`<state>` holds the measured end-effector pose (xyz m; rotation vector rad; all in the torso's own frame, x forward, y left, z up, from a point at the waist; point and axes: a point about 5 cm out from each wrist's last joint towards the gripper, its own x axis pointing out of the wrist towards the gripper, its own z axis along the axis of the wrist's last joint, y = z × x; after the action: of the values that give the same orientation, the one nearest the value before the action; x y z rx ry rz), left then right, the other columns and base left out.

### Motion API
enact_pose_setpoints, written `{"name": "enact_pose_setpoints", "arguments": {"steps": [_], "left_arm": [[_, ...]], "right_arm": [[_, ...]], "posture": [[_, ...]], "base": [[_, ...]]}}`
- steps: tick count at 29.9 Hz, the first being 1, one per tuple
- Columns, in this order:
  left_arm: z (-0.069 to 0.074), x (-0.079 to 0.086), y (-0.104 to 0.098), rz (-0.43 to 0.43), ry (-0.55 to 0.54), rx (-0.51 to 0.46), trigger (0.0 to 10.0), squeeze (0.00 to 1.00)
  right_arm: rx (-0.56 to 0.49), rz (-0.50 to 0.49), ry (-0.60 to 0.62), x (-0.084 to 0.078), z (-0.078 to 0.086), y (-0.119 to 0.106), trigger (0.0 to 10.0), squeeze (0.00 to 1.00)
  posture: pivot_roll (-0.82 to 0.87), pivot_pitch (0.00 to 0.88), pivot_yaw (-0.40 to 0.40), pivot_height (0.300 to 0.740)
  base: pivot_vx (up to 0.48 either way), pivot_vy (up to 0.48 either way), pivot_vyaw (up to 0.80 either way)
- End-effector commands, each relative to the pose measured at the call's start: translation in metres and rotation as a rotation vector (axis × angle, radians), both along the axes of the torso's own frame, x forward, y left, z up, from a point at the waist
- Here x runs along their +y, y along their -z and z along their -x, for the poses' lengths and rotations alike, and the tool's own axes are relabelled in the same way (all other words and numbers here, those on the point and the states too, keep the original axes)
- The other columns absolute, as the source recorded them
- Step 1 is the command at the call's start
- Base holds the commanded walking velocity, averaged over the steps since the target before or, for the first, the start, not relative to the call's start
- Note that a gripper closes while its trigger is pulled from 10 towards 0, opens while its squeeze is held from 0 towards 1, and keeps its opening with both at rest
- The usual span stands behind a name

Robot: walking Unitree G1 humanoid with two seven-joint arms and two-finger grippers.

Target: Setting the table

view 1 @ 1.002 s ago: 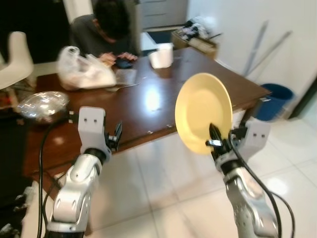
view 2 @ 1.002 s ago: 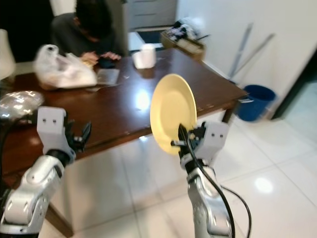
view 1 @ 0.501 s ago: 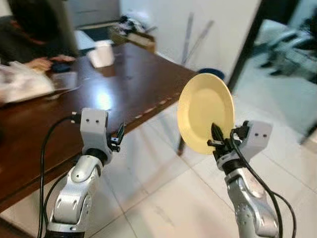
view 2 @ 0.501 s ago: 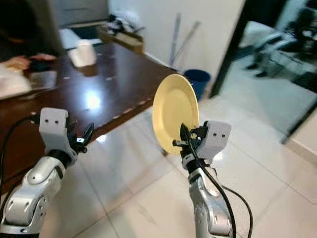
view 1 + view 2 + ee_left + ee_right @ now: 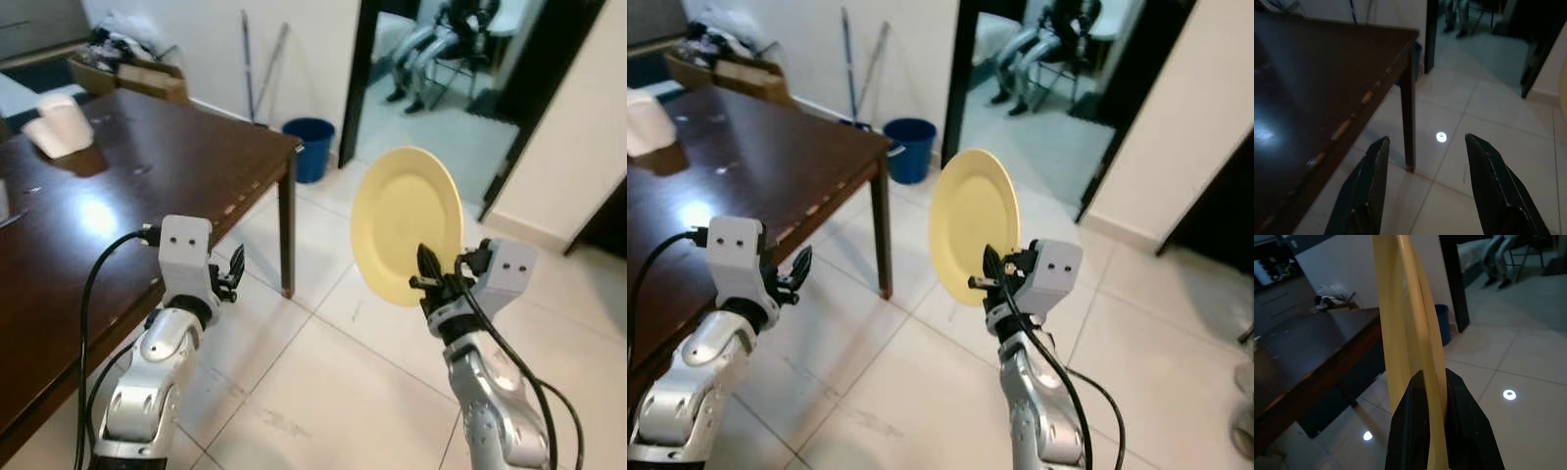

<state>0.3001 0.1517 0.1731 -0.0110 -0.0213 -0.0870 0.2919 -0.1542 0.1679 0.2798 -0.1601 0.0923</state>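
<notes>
Upright, yellow plate (image 5: 407,223) pinched in right claw (image 5: 428,277) beyond table (image 5: 118,186) corner.

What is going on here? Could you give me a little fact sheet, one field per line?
Held item: yellow plate, upright on its edge
Holder: right claw, shut on the plate's lower rim
Other claw: left claw, open and holding nothing, near the table's corner
Table: dark wooden table on the robot's left
On table: white container at the far end
Floor: blue bucket by the wall
Doorway: seated figure beyond it
</notes>
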Motion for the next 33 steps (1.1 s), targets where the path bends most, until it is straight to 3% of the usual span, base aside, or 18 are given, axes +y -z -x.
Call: {"name": "enact_pose_setpoints", "arguments": {"steps": [1, 27, 33], "left_arm": [[0.0003, -0.0012, 0.0031, -0.002, 0.004, 0.016, 10.0, 0.00], [-0.0009, -0.0051, 0.0068, 0.016, 0.020, 0.030, 10.0, 0.00], [-0.0032, -0.0081, 0.0083, -0.020, 0.056, 0.046, 10.0, 0.00]], "right_arm": [[0.001, -0.015, 0.002, -0.0010, 0.0004, 0.0001, 10.0, 0.00], [0.007, -0.002, -0.010, 0.0014, -0.0016, 0.0021, 10.0, 0.00], [0.023, -0.011, -0.002, 0.0025, -0.0020, 0.0088, 10.0, 0.00]], "posture": [[-0.09, 0.000, 0.079, 0.740], [-0.08, 0.000, 0.080, 0.740], [-0.07, 0.000, 0.117, 0.740]], "base": [[0.000, 0.000, -0.80], [0.000, 0.000, -0.80], [0.000, 0.000, -0.80]]}}
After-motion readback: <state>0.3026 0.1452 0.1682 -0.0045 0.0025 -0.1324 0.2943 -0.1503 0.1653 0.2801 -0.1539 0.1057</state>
